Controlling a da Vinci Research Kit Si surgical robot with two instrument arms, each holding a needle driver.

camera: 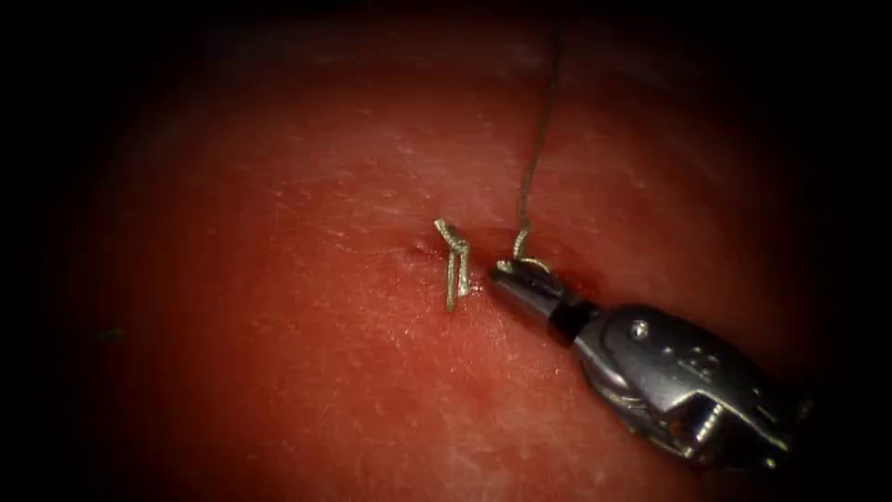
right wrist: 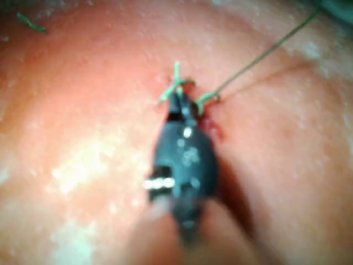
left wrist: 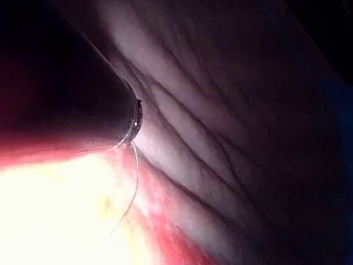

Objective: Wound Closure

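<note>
Endoscope: we count one right end effector (camera: 509, 272), jaws clenched at the thread (camera: 537, 139) beside the cut (camera: 437, 251); several cut ends of thread (camera: 454, 265) on the tissue (camera: 325, 372) | Left wrist: one thread strand (left wrist: 134, 182), one shaft rim (left wrist: 136, 118); left jaws: we cannot tell | Right wrist: one tool, tip at the green thread (right wrist: 259, 55).

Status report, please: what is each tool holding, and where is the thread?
Right tool shut on thread at the cut. Cut ends just left. Needle unseen.
</note>
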